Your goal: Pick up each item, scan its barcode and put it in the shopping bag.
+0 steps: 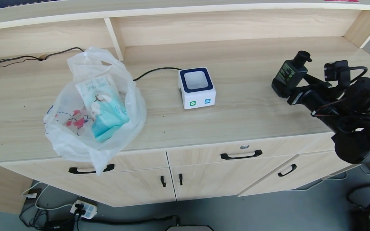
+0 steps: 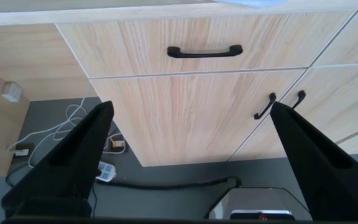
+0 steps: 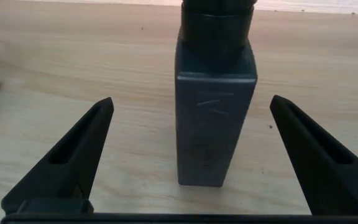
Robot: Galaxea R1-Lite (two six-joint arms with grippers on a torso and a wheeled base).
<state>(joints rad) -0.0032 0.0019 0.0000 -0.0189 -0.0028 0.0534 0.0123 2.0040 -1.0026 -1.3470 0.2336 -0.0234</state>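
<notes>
Item: black pump bottle (image 3: 216,124) on desk (image 1: 252,118) | Step: I am bracketing it, right gripper (image 3: 191,101) spread, not yet pinching | Next likely calling for: closing, lifting toward barcode scanner (image 1: 196,88).

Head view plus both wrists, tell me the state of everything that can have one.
shopping bag: mouth open, slumped on the counter.
teal packet: inside the bag.
dark bottle: upright, ungripped.
scanner: window uncovered.
drawers: shut.
cabinet doors: shut.
left gripper: open, empty.
right gripper: open, either side of the bottle.
</notes>
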